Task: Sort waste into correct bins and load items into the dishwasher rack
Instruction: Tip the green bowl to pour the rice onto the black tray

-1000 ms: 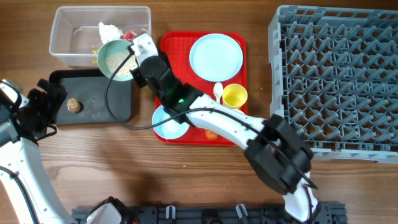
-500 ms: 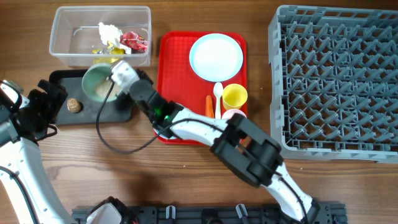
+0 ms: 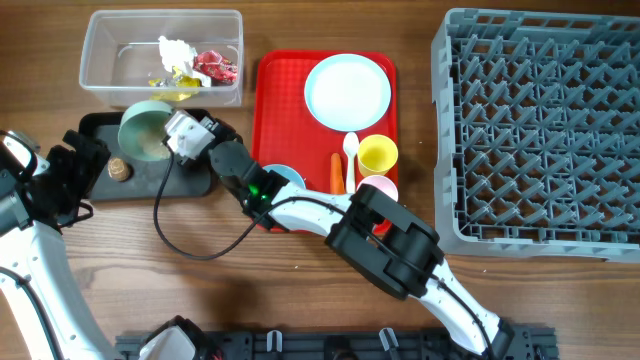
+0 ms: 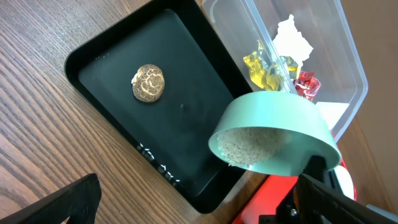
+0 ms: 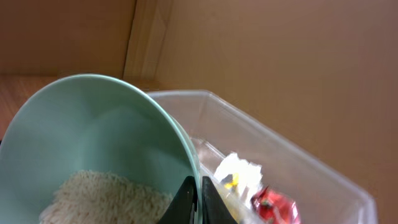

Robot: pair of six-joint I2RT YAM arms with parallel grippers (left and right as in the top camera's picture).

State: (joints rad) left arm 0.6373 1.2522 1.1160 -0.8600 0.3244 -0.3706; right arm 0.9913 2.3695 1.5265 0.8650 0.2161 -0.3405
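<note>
Overhead, the right gripper [image 3: 172,135] reaches across to the left side and clamps the rim of a bowl [image 3: 143,130] above the far end of the black tray [image 3: 190,172]. The left wrist view shows this bowl tipped on its side, mouth turned sideways, with rice [image 4: 247,147] lying against its lower wall. In the right wrist view the two fingers pinch the rim, one inside and one outside. Whether the bowl touches the black tray, I cannot tell.

A lump [image 3: 120,168] sits in the black tray, apart from the bowl. The tub [image 3: 100,60] lies just beyond the black tray and holds a tissue [image 3: 175,48] and the wrappers [image 3: 212,66].

The left gripper [image 3: 85,172] hangs at the black tray's left end, fingers spread wide and holding nothing.

On the red tray [image 3: 275,75] are a plate [image 3: 347,90], a spoon [image 3: 350,150], a yellow cup [image 3: 377,155], a pink cup [image 3: 380,188] and a carrot [image 3: 336,172]. A second bowl [image 3: 285,178] stands at its near left corner, partly hidden by the right arm. The rack [image 3: 545,130] stands to the right of the red tray, with nothing loaded.
</note>
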